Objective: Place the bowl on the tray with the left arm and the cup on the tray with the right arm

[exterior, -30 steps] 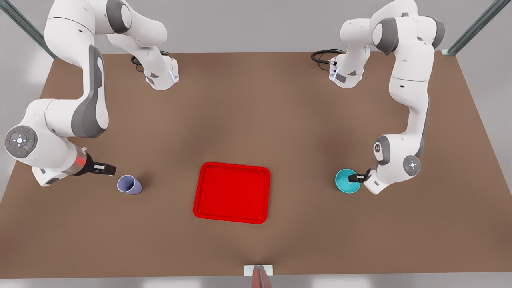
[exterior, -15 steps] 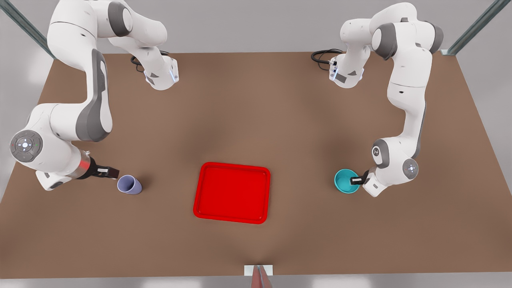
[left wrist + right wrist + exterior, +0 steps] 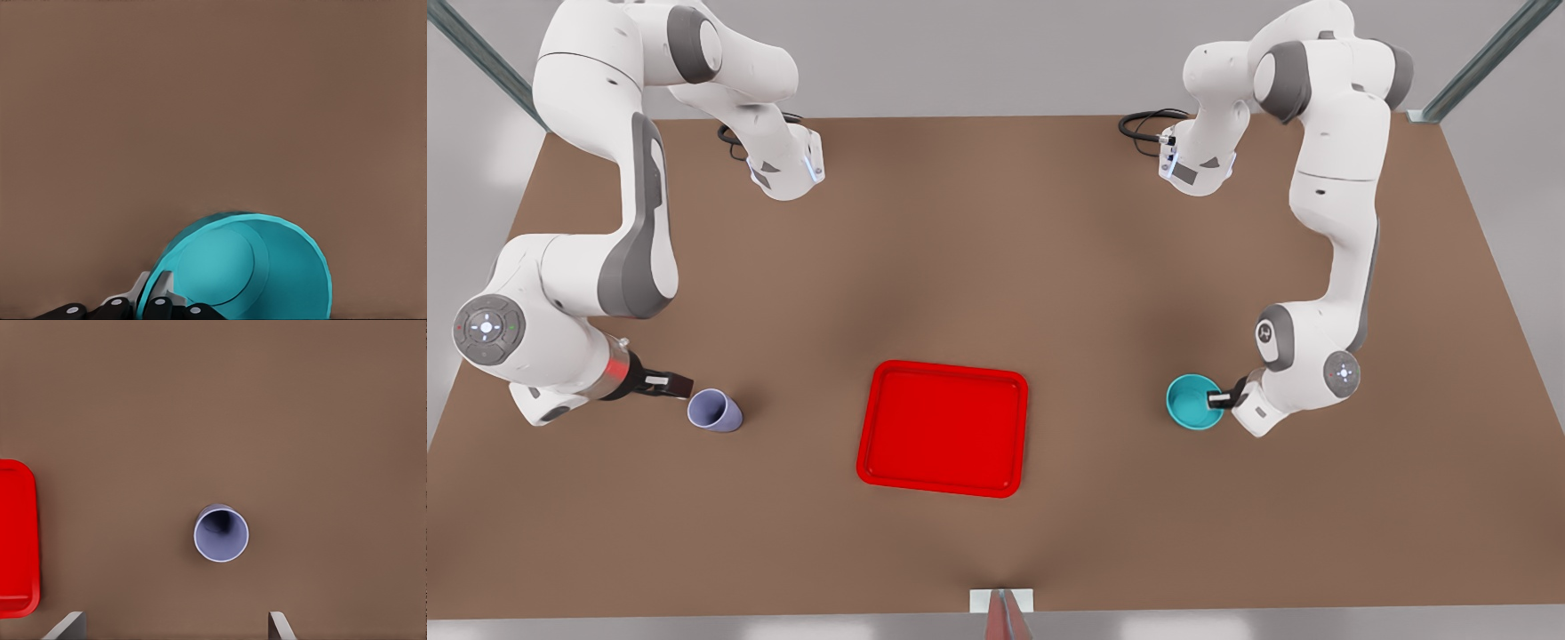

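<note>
Front view: cup [image 3: 714,412] and bowl [image 3: 1194,402] upright, mouths up

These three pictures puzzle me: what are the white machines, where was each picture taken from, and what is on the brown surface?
The white machines are two robot arms standing on a brown table, seen from above in the front view. The other two pictures come from cameras on their wrists. On the table lies a red tray, with nothing on it yet. The left gripper, on the front view's right, is shut on the rim of the teal bowl; its wrist view shows that bowl close up. The right gripper is open beside the lavender cup, holding nothing.
</note>
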Robot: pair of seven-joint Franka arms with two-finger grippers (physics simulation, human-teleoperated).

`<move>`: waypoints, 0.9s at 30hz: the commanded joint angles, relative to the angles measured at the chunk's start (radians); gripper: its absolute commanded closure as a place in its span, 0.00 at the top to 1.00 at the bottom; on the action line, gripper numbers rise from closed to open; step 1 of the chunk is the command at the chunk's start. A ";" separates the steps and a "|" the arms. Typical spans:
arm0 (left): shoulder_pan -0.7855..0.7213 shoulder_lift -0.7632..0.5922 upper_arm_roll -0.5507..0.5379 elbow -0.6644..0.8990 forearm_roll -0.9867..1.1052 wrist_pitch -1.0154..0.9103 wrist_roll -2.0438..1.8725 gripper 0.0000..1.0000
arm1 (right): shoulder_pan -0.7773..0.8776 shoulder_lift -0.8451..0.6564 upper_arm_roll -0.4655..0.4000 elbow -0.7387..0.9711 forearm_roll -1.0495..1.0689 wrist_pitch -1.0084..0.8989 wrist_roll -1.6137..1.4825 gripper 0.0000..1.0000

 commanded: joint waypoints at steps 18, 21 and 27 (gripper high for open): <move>-0.413 0.288 -0.146 0.502 -0.097 0.058 -0.929 0.21 | 0.004 0.001 0.000 -0.002 -0.002 0.002 0.000 1.00; -0.468 0.329 -0.145 0.512 -0.096 0.185 -1.000 0.21 | 0.003 0.001 0.000 -0.002 -0.003 0.002 0.000 1.00; -0.473 0.383 -0.145 0.519 -0.094 0.233 -0.997 0.21 | 0.001 0.009 0.000 0.000 -0.003 0.002 0.000 1.00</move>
